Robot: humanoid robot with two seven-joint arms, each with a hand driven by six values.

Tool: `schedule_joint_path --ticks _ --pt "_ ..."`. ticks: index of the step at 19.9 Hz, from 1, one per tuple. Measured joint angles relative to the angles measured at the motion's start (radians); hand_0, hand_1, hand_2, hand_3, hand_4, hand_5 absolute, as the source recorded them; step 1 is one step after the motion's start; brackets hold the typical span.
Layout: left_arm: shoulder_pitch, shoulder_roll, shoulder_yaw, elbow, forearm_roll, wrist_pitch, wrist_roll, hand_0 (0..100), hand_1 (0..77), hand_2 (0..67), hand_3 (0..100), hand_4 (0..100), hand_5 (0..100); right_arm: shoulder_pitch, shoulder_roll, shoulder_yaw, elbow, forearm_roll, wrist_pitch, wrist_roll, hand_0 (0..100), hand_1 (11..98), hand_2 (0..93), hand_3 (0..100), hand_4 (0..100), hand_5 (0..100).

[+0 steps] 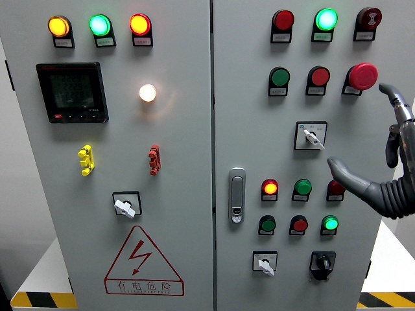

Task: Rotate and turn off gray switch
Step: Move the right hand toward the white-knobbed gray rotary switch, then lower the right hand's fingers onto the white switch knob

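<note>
A gray rotary switch sits on a white square plate on the right cabinet door, its handle pointing down and to the right. My right hand comes in from the right edge, just right of this switch and not touching it. It is open: the thumb points left below the switch and a finger reaches up beside the red mushroom button. Two more gray switches show, one low on the right door and one on the left door. No left arm shows.
The right door carries rows of red and green lamps and buttons, a black rotary switch and a door handle. The left door has a meter, four lit lamps, a yellow lever, a red lever and a warning triangle.
</note>
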Motion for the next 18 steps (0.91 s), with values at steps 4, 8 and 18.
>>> schedule_joint_path --ticks 4,8,18 --pt "0.000 0.000 0.000 0.000 0.000 0.000 0.000 85 0.0 13.4 19 8 11 0.002 0.0000 -0.001 -0.008 0.002 0.000 -0.001 0 36.6 13.3 100 100 100" --pt "0.000 0.000 0.000 0.000 0.001 0.000 0.000 85 0.0 13.3 19 8 11 0.003 0.0000 -0.004 -0.017 0.002 -0.001 -0.001 0 35.2 22.2 100 100 100" --pt "0.001 0.000 0.000 0.000 0.001 0.000 0.000 85 0.0 13.4 19 8 11 0.024 0.0000 -0.031 -0.087 0.002 -0.003 -0.042 0 33.8 50.7 100 100 100"
